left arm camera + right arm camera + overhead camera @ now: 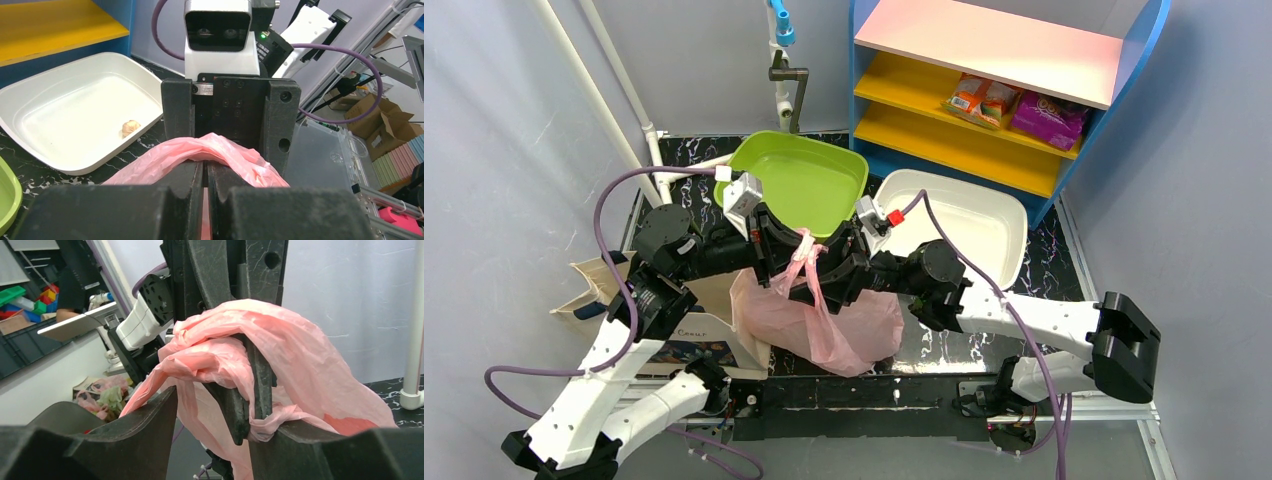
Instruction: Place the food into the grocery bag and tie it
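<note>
The pink grocery bag [849, 325] hangs bulging over the dark table between the arms, its handles pulled up into a twisted strand [807, 250]. My left gripper [206, 175] is shut on a fold of the bag's pink plastic [220, 147], which drapes over its fingertips. My right gripper [225, 410] faces it with jaws open. The left gripper's closed fingers [257, 370] and the bunched handle [300, 350] sit between those jaws, and pink film lies over both right fingers. Food is in view on the shelf.
A green tray [809, 180] and a white tray [964, 215] stand behind the bag; a small beige lump [130, 127] lies in the white tray. A beige tote [689, 325] sits at the left. A shelf with snack packets [1019, 105] is at the back right.
</note>
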`<state>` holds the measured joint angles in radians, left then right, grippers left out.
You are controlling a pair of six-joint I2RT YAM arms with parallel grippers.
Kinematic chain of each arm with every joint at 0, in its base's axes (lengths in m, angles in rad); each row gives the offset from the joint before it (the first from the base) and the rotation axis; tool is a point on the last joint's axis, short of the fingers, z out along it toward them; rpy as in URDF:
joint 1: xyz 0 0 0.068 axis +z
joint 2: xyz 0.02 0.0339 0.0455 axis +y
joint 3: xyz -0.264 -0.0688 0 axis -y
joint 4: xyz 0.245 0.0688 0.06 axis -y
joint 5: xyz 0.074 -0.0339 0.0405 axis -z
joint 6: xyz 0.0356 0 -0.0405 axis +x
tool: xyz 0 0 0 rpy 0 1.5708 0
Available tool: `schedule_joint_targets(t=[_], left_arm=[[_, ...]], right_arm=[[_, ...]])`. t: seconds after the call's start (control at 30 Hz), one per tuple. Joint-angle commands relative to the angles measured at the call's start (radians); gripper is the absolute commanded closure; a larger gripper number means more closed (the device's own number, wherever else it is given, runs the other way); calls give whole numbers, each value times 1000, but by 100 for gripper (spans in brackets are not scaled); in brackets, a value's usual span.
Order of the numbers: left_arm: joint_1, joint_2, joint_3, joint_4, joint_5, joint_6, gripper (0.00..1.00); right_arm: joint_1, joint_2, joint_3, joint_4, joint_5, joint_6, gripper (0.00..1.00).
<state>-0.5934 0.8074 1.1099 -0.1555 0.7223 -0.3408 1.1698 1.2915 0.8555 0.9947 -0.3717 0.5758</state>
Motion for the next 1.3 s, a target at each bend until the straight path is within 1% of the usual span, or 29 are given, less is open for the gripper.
schedule_joint_targets(t=[0.0,0.07,0.13,0.27,0.37,0.47,0.6,0.7,0.8,0.87,1.07,1.27], left_arm=[[4,48,6,-60,-71,46,100],[4,55,23,-67,-59,53,100],[4,63,39,-72,-45,58,100],[4,80,73,-93,-32,75,100],[4,84,87,-84,-27,73,100],[4,91,90,-75,-25,55,100],[4,75,69,-27,-54,18,100],[4,72,70,-17,-72,14,100],[4,68,79,-22,-87,20,100],[4,65,85,-29,-112,27,100],[4,69,121,-63,-148,78,100],[4,82,143,-71,-159,103,100]], right_arm=[[48,-67,72,68,-186,-18,42],[44,-100,57,5,-209,-53,41],[27,-118,55,-21,-233,-45,40],[5,-135,59,15,-237,-13,39],[4,-121,96,14,-244,5,39],[10,-92,135,48,-220,33,39],[34,-45,192,40,-132,11,39],[61,-32,203,15,11,-71,39],[84,-27,235,-72,152,-168,40],[97,-23,257,-114,212,-228,41],[103,-38,259,-137,279,-257,43],[105,-76,235,-191,366,-229,46]])
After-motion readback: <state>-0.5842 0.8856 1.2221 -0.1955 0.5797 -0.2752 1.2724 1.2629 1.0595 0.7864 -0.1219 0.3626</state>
